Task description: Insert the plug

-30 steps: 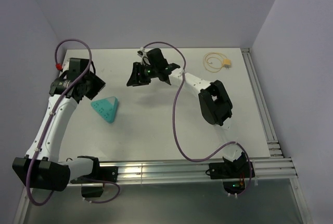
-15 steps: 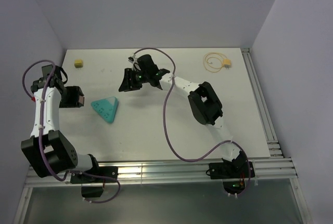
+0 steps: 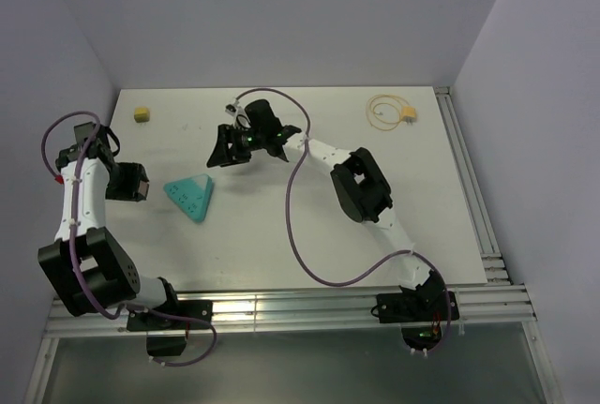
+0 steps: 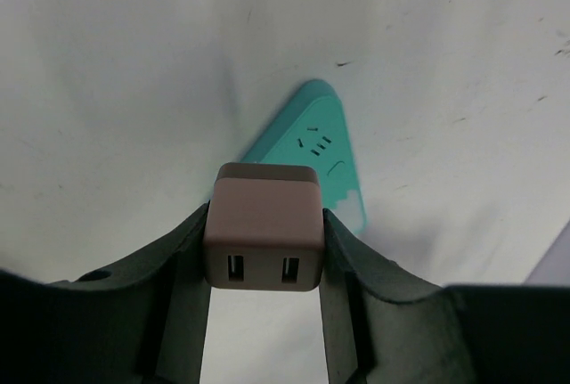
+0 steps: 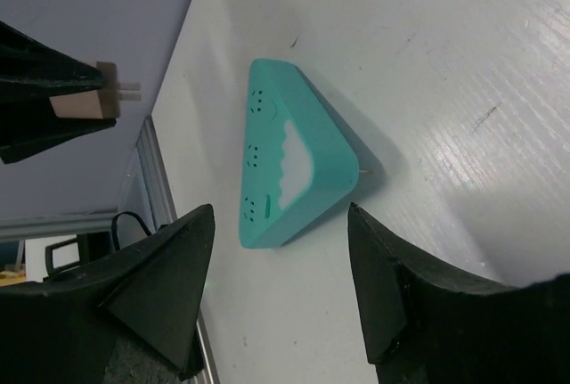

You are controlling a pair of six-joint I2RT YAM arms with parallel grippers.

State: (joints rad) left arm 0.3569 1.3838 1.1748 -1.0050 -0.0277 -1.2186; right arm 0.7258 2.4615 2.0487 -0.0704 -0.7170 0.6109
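My left gripper (image 3: 131, 182) (image 4: 265, 232) is shut on the plug (image 4: 264, 224), a pink-brown block with two slots in its rear face. In the right wrist view the plug (image 5: 89, 103) hangs above the table with two prongs sticking out. The teal wedge-shaped socket block (image 3: 190, 196) (image 4: 325, 148) (image 5: 289, 148) lies flat just right of the plug, apart from it. My right gripper (image 3: 223, 146) (image 5: 280, 208) hovers behind the block, open, with nothing between its fingers.
A small yellow block (image 3: 142, 114) sits at the back left. A pale cable loop (image 3: 384, 112) with a yellow connector (image 3: 408, 115) lies at the back right. Aluminium rails run along the right edge (image 3: 469, 188) and front edge (image 3: 328, 306). Walls close in left and behind.
My left arm has folded back to the table's left edge with the plug, uncovering the yellow block. My right gripper has drifted left, closer to the teal block.
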